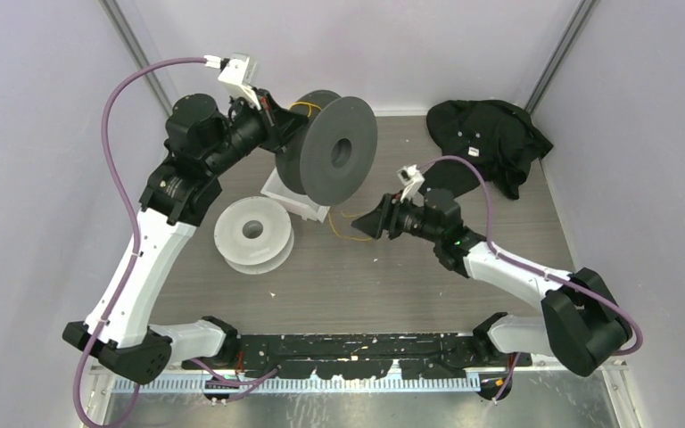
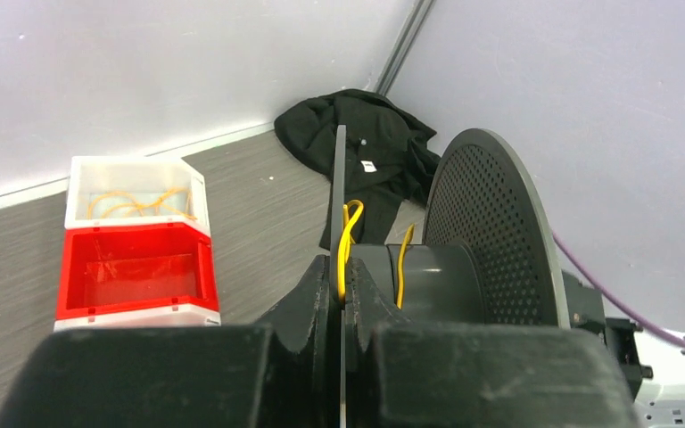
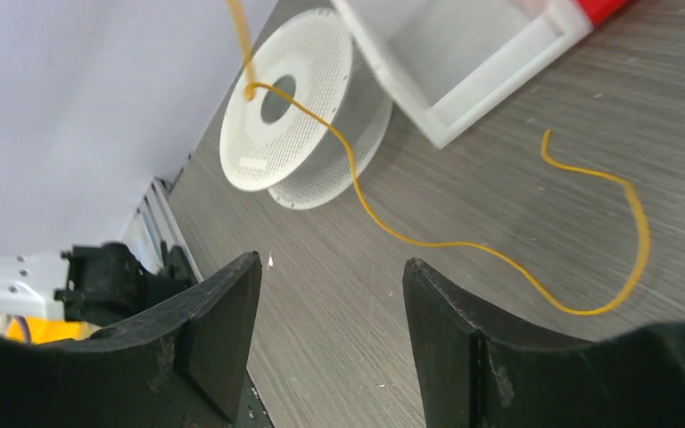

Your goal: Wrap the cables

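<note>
A yellow cable (image 2: 346,241) loops around the hub of the grey spool (image 1: 334,147), and a loose strand trails over the tabletop just in front of that spool. The left gripper (image 2: 339,276) is clamped on the spool's thin flange. The right gripper (image 3: 330,303) hovers near the loose strand, jaws apart and empty. A white spool (image 1: 252,234) lies flat to the grey spool's front left

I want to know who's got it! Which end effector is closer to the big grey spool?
Left. The left end effector is clamped on the grey spool's flange. The right end effector hangs open, apart from the spool, by the loose cable.
</note>
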### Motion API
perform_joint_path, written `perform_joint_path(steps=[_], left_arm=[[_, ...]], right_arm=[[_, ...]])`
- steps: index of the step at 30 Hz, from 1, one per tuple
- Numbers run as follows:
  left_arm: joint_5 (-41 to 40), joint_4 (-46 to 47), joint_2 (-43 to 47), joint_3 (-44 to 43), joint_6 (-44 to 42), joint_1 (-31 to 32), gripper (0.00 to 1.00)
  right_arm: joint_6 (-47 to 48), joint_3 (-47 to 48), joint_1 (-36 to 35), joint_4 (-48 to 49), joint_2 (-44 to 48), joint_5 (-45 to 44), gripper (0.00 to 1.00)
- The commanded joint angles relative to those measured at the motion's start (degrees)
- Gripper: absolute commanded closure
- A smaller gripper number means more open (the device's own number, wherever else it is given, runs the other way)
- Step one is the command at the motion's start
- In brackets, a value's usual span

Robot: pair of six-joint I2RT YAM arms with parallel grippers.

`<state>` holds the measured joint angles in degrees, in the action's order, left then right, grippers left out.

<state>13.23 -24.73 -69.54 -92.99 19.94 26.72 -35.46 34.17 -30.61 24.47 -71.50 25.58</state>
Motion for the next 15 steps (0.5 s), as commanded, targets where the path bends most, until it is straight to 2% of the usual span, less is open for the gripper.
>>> perform_joint_path(steps=[1,7,15], left_arm=[[-0.51,3.98,0.02,-3.03,2.82,-0.25,1.00],[-0.08,4.17,-0.27,-3.81,3.85,-0.24,1.00],[0.22,3.68,-0.75,-5.01,3.53,-0.19,1.00]], right_arm=[[9.16,-0.68,-6.79,5.65,-1.22,-9.43,0.35],[12.27,0.18,-10.67,14.48,-11.31,-14.85,0.34],[16.17,5.85,-12.92,21.95,-25.79,-15.69,0.34]])
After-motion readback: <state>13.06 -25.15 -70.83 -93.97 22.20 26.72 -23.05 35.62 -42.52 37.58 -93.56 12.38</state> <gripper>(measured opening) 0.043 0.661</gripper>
